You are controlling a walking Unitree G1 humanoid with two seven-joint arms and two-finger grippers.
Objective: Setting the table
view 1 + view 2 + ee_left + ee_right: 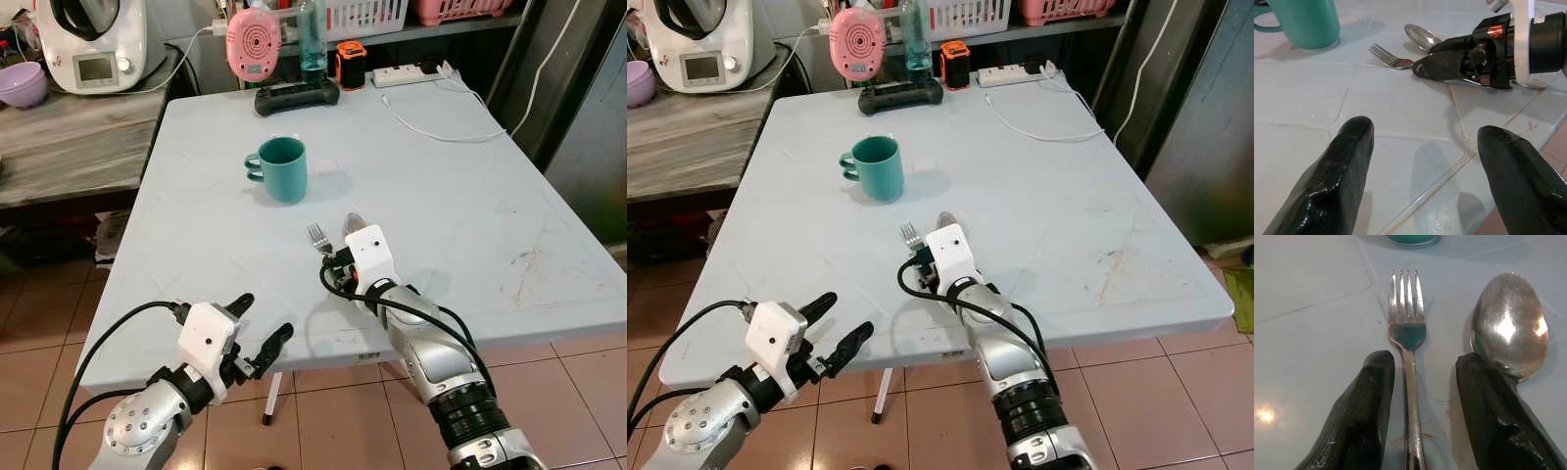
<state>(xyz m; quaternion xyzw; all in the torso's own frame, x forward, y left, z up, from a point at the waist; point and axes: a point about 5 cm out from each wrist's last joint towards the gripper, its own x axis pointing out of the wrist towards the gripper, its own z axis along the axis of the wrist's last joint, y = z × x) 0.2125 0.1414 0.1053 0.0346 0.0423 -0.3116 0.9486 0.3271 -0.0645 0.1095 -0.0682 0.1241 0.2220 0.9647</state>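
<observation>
Nearest, at the near left corner of the pale blue, scuffed plastic table (470, 196), the left gripper (257, 338) hangs with its two black fingers just above the tabletop, spread wide and nothing between them.

Further in, a little back from the near edge and about midway along it, the right gripper (1420, 406) lies low over the tabletop. Its fingers are parted a little and straddle the handle of the slim stainless-steel fork (1406, 318), which lies flat with its tines pointing toward the far edge. The steel handle runs through the gap, and neither pad seems to press on it. The right-hand finger lies over the neck of the polished steel tablespoon (1508, 323), which lies just beside the fork; whether it touches the spoon cannot be told.

The fork is probably light, rigid and slick, and it lies flush to the table. That makes it likely to skid or pivot, so a hold across the narrow handle just below the tines looks best.

Beyond the cutlery, toward the table's middle, the teal ceramic mug (282, 168) stands upright, handle to the left.
</observation>
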